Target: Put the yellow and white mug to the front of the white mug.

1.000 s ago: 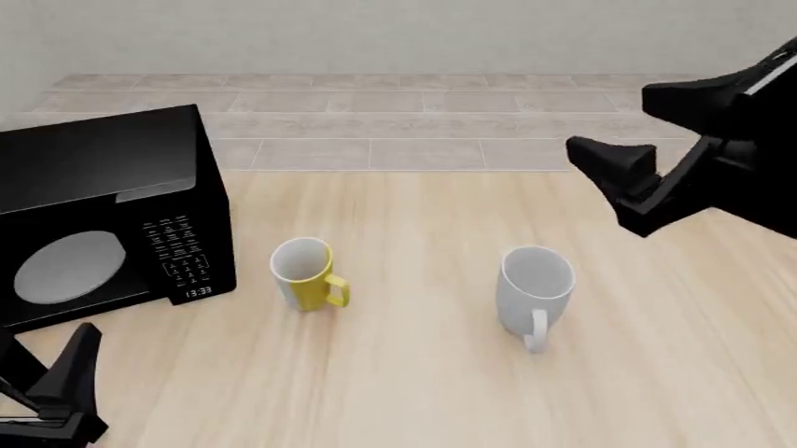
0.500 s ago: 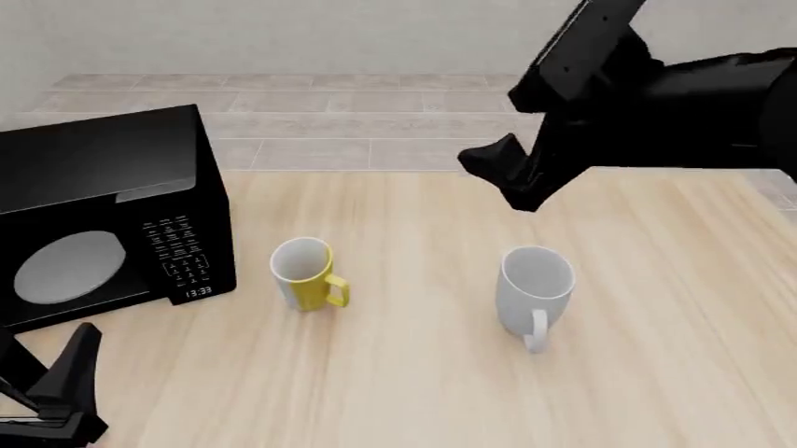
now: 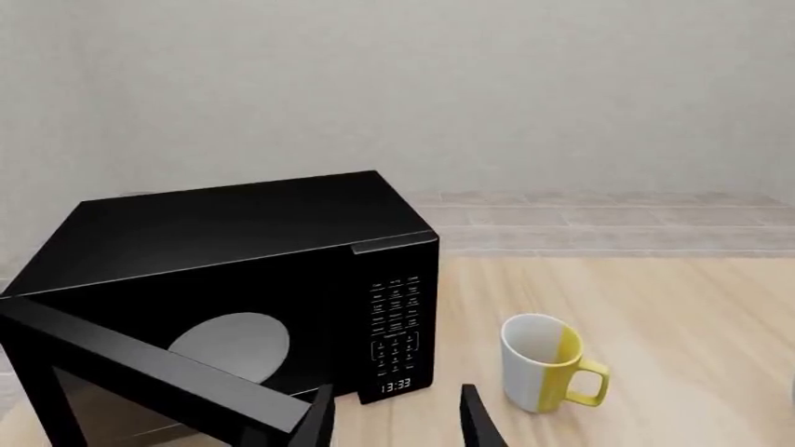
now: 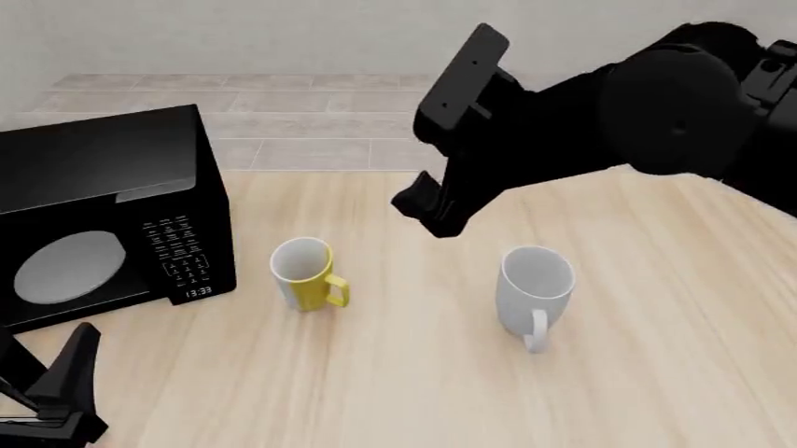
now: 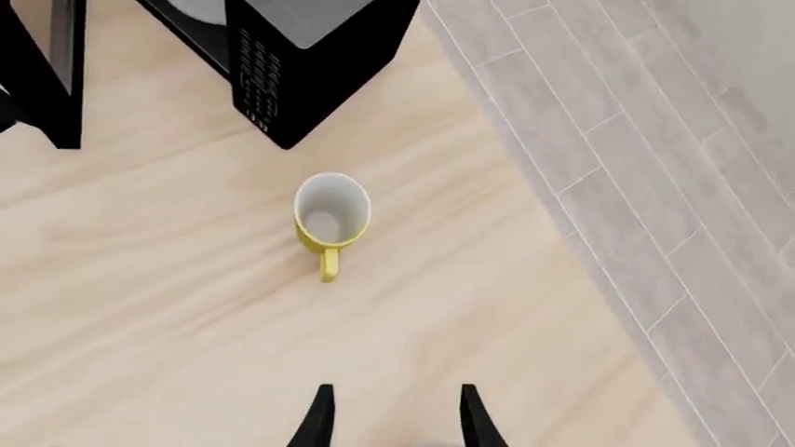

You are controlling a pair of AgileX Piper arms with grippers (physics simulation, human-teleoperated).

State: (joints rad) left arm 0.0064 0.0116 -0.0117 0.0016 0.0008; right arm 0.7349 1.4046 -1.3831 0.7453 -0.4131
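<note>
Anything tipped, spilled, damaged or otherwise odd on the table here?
Nothing tipped or spilled. Both the yellow mug and white mug stand upright and apart. The only unusual thing is the microwave: its door hangs open toward the table's near edge.

Yellow and white mug (image 4: pixel 304 273), all-white mug (image 4: pixel 536 285), black microwave (image 4: pixel 106 210), pale wood-grain table (image 4: pixel 412 373)

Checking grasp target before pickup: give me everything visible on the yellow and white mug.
The yellow and white mug is small, part white, part yellow outside with a white interior and rim, smooth like glazed ceramic. It stands upright and looks empty on the wooden table, loop handle toward the arms' side. The microwave is on its left, the white mug on its right. Nothing touches it but the table.
</note>
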